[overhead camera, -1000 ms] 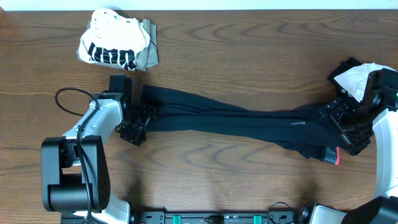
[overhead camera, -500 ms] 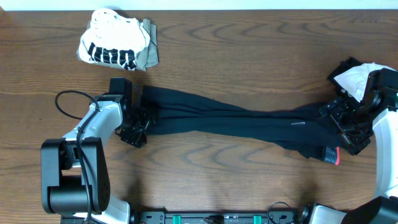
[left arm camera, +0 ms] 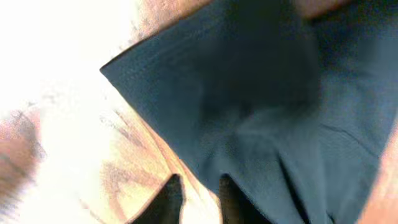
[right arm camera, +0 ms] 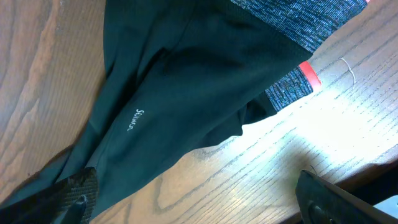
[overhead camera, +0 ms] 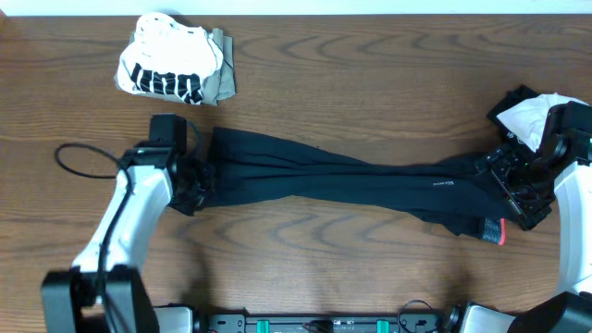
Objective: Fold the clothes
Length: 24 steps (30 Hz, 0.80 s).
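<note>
Black long trousers [overhead camera: 370,180] lie across the brown wood table [overhead camera: 370,74], left gripper [overhead camera: 196,181] jaws nearly together at the left leg end, though I cannot tell if they pinch it, right gripper [overhead camera: 507,182] jaws wide apart.

you've got 2 matching arms: rounded white shell links on the left arm [overhead camera: 129,208] and right arm [overhead camera: 575,222], with black joint housings. the left elbow joint is a black cylinder. there's a black camera block [overhead camera: 166,129] at the left wrist, with a thin black cable [overhead camera: 79,146] curving off it. left gripper [overhead camera: 205,178] and right gripper [overhead camera: 504,194] are black and angular. in your right wrist view, 1 finger [right arm camera: 336,199] is smooth black and the other finger pad [right arm camera: 68,196] is rough and grey-flecked.
</note>
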Each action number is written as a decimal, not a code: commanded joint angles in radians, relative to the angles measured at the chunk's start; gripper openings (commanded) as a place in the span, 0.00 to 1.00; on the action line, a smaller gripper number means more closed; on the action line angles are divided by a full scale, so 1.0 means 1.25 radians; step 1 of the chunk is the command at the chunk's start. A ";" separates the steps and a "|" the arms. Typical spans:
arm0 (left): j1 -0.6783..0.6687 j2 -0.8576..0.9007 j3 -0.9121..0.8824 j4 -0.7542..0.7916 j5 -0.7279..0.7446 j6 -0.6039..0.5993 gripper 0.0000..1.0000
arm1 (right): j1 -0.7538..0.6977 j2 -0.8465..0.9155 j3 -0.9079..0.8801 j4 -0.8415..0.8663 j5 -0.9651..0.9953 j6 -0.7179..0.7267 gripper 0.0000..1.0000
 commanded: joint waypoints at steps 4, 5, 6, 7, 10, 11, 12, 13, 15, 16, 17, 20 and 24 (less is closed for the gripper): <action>0.000 -0.063 -0.002 -0.020 -0.027 0.009 0.25 | 0.011 -0.009 0.014 0.002 0.007 -0.015 0.99; 0.000 -0.063 -0.002 -0.034 -0.026 0.008 0.35 | 0.011 -0.009 0.014 0.002 0.007 -0.015 0.99; 0.000 -0.062 -0.002 -0.045 -0.026 0.008 0.41 | 0.011 -0.009 0.014 0.002 0.007 -0.015 0.99; 0.000 -0.059 -0.002 -0.055 -0.026 0.008 0.61 | 0.011 -0.009 0.014 0.002 0.007 -0.015 0.99; 0.003 -0.042 -0.003 -0.058 -0.027 -0.011 0.86 | 0.011 -0.009 0.014 0.000 0.007 -0.015 0.99; 0.006 -0.035 -0.004 -0.058 -0.025 -0.033 0.86 | 0.011 -0.009 0.014 -0.001 0.007 -0.015 0.99; 0.011 -0.027 -0.004 -0.058 -0.024 -0.062 0.87 | 0.011 -0.009 0.014 -0.002 0.007 -0.015 0.99; 0.016 -0.017 -0.005 -0.058 -0.024 -0.090 0.86 | 0.011 -0.009 0.014 -0.004 0.007 -0.015 1.00; 0.027 0.002 -0.006 -0.056 -0.024 -0.124 0.86 | 0.011 -0.009 0.014 -0.009 0.007 -0.017 0.99; 0.035 0.014 -0.007 -0.048 -0.024 -0.123 0.86 | 0.011 -0.009 0.014 -0.012 0.007 -0.024 0.99; 0.044 0.027 -0.007 -0.042 -0.025 -0.119 0.85 | 0.011 -0.009 0.014 -0.013 0.007 -0.032 0.99; 0.072 0.062 -0.007 -0.024 -0.024 -0.085 0.79 | 0.011 -0.009 0.014 -0.016 0.007 -0.052 0.99; 0.111 0.094 -0.007 -0.002 -0.024 -0.015 0.77 | 0.011 -0.009 0.014 -0.016 0.008 -0.057 0.99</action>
